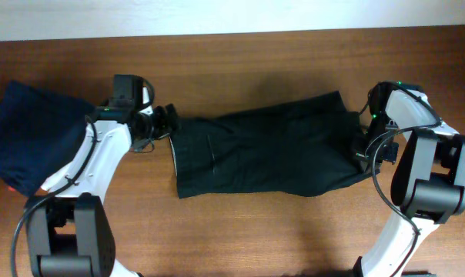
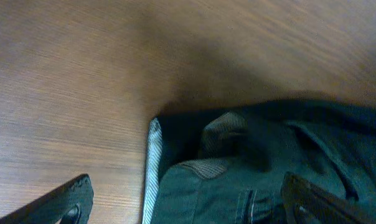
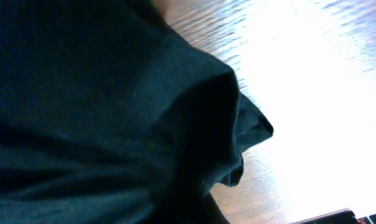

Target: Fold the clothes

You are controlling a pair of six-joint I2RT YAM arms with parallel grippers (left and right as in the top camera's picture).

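So here's the setup: a dark green pair of shorts (image 1: pixel 271 150) is lying flat across the middle of the wooden table (image 1: pixel 279 223), waistband pointing to the left and legs running off to the right. It's a bit crooked, with the right end sitting higher up the table than the left.

The left gripper (image 1: pixel 165 121) is on the move at the waistband corner, just beside the cloth. On the left wrist cam its fingers (image 2: pixel 70 202) are spread wide apart, one in each bottom corner, with nothing between them but the fabric below, so it's definitely released. That view also gives a good look at the shorts (image 2: pixel 269 162): the waistband is flopped open and there's pale pinstriped lining along the inside edge. There's some stitching too, but it's way too blurry to read any tag or brand.

The right gripper (image 1: pixel 369 148) is at the far right end, right on the hem of the leg. Its wrist cam is basically all dark cloth (image 3: pixel 101 112) bunched into a fold, with glare off the table behind it. The gripper is clenched shut.

There's also a navy blue garment (image 1: pixel 28 135) off on the far left, well apart from the shorts, partly under the left arm.
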